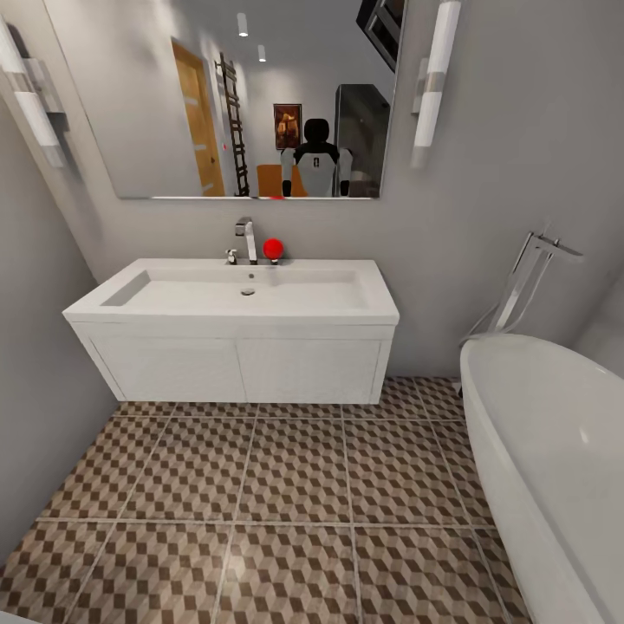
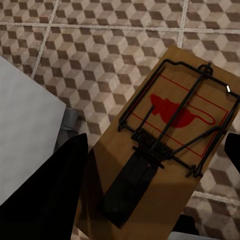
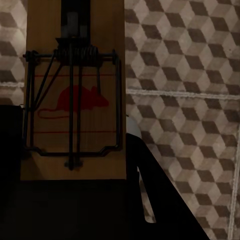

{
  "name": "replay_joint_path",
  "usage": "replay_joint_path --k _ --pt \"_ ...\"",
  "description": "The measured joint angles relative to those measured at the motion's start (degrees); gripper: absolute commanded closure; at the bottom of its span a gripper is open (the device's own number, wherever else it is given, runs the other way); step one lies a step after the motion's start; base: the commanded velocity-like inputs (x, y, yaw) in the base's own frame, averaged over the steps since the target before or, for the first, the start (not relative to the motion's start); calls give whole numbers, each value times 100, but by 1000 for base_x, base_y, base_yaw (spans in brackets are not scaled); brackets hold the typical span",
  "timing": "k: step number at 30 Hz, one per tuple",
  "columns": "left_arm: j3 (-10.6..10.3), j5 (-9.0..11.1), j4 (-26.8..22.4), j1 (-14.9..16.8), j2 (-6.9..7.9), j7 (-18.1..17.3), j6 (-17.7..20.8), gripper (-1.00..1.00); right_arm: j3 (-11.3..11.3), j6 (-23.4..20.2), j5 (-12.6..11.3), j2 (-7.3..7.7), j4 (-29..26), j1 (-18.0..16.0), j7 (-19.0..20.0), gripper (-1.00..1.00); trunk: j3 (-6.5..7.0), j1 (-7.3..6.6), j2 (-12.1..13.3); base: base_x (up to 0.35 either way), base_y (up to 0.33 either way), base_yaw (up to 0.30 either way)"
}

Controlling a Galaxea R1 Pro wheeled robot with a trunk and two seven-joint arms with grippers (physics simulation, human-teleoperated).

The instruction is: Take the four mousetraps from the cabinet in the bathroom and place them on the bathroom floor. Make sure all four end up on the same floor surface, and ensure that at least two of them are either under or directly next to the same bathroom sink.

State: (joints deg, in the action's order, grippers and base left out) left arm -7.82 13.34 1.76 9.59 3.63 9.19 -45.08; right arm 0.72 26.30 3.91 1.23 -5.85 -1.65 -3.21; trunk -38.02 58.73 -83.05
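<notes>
Two mousetraps are in hand, one per arm, and neither has reached the tiles yet. From the head view, the sink (image 1: 234, 299) sits on its white vanity against the wall, a chrome tap (image 1: 248, 239) and a small red ball (image 1: 273, 249) at its back edge, the bathroom floor (image 1: 260, 503) spreads bare in front, and a white bathtub (image 1: 555, 451) stands to one side; no writing is legible there. From the left wrist view, the left end effector (image 2: 150, 195) is closed on the left mousetrap (image 2: 170, 150) at its short end near the dark trigger plate, with patterned tiles beneath. From the right wrist view, the right end effector (image 3: 75, 195) grips the right mousetrap (image 3: 75, 95) by the end of the board, again above the tiles. Each board carries a red mouse silhouette with thin red lines, no readable words. I judge these to be light, stiff wooden slabs, not slippery, but the sprung wire could snap or snag; holding the board's bare edges and setting it down flat looks safest.
</notes>
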Motion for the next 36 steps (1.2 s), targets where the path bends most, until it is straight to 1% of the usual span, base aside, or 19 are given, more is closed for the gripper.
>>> replay_joint_path --k 12,13,17,19,29,32,34,36 --pt "-1 -3 32 0 -18 -4 1 100 -8 7 1 -2 0 -1 12 100 0 0 0 0 0 0" --pt "-2 -3 32 0 -18 -4 1 100 -14 9 0 -11 0 -1 17 100 0 0 0 0 0 0" --pt "-2 -3 33 0 -19 -3 1 100 -13 9 0 -145 -7 1 22 100 0 0 0 0 0 0" --pt "-2 -3 33 0 -19 -3 1 100 -8 9 -5 -180 -7 -1 26 100 0 0 0 0 0 0" --pt "-1 -3 33 0 -19 4 -8 100 -4 47 -1 -240 -57 0 32 100 0 0 0 0 0 0" --pt "-3 -10 32 0 -25 0 -8 100 1 370 9 -241 -507 -2 30 100 1 0 0 0 0 0" --pt "-3 -11 32 0 -26 -2 -8 100 3 564 9 -240 -991 -2 19 100 1 0 0 0 0 0" --pt "-3 -12 31 0 -27 0 -8 100 1 648 11 -241 -1558 -4 8 100 1 0 0 0 0 0"
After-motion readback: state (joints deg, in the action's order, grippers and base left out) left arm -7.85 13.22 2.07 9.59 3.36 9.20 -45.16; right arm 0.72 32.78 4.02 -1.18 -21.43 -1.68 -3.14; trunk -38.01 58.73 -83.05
